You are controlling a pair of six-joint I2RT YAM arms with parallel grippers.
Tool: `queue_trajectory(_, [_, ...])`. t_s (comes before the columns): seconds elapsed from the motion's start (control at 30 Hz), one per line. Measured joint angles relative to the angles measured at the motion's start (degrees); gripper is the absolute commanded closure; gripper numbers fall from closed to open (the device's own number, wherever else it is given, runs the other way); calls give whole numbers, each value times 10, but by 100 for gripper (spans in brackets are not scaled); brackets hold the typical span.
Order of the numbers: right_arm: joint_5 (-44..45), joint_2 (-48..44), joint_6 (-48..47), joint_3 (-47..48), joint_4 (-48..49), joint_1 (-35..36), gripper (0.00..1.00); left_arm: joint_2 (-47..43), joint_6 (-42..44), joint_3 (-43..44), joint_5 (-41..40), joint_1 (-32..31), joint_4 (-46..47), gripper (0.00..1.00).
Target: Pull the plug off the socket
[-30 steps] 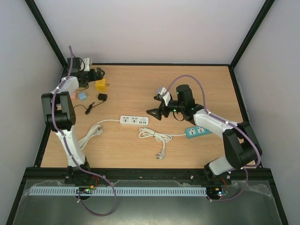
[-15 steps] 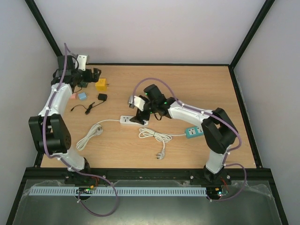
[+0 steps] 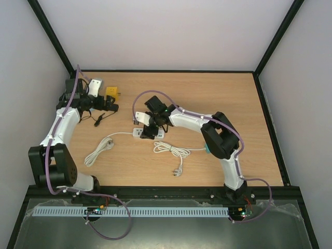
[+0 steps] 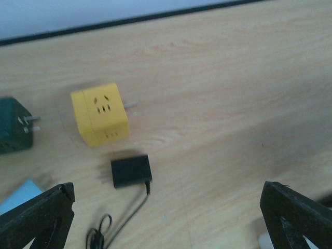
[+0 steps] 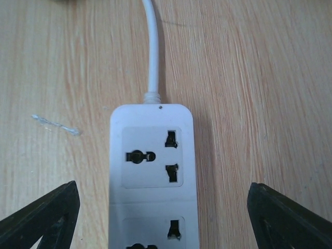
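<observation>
While the right pincer (image 5: 165,218) hung open and empty astride the white socket strip (image 5: 153,155), middle of the counter (image 3: 244,98), its visible sockets plugless, clamping it squarely seemed soundest; left pincer (image 4: 166,218) likewise open, empty.

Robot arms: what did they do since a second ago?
The right gripper swung left and now straddles the white power strip, jaws open. The left gripper pulled back to above the black adapter, also open. Nothing was grabbed or dropped. The strip, adapter, yellow cube and loose white cable stayed put.
</observation>
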Motion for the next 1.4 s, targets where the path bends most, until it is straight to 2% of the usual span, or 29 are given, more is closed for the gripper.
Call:
queue_trajectory(0.27, [10, 41, -11, 31, -34, 1, 25, -57, 6, -45, -1, 4, 6, 0])
queue_trajectory(0.47, [20, 57, -22, 54, -55, 1, 46, -60, 3, -45, -2, 7, 19, 0])
queue_trajectory(0.6, [26, 58, -29, 57, -59, 0, 53, -62, 1, -48, -3, 7, 25, 0])
queue_trajectory(0.9, [22, 58, -61, 58, -68, -23, 60, -67, -6, -63, -6, 7, 37, 0])
queue_trajectory(1.4, [16, 15, -185, 5, -101, -170, 65, -55, -11, -63, 31, 9, 37, 0])
